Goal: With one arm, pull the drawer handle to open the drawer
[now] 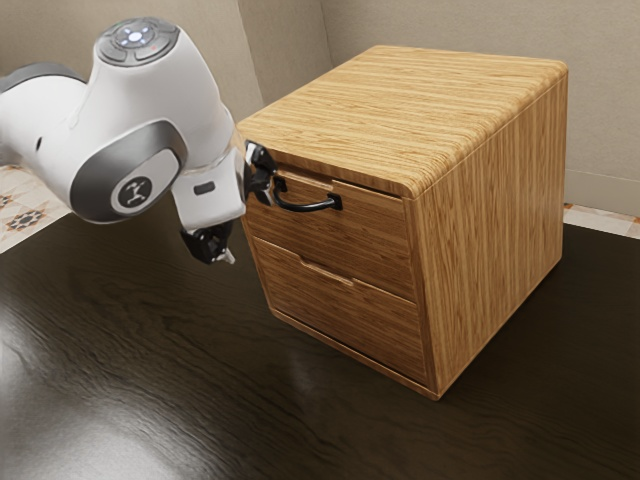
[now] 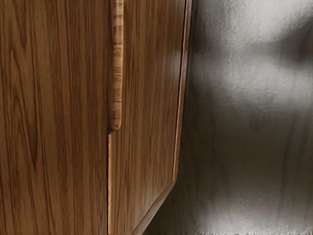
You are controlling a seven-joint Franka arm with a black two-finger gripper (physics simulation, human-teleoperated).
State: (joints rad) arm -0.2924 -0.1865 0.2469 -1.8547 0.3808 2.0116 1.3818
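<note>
Exterior view: a light wooden cabinet (image 1: 420, 110) with two drawers stands on a dark, glossy table (image 1: 150, 380). A white robot arm (image 1: 120, 130) reaches in from the exterior view's left. Its black gripper (image 1: 260, 178) is at the left end of the curved black handle (image 1: 310, 205), which is mounted on the top drawer (image 1: 370, 235). From this angle I cannot tell how wide the gripper is open or whether it has hold of the handle. The top drawer's front looks about level with the lower drawer (image 1: 350, 300), so it seems closed, though the view is poor.

Wrist view: close wood grain of the cabinet front, a raised wooden pull (image 2: 116, 73), and the table beyond the cabinet's edge.
</note>
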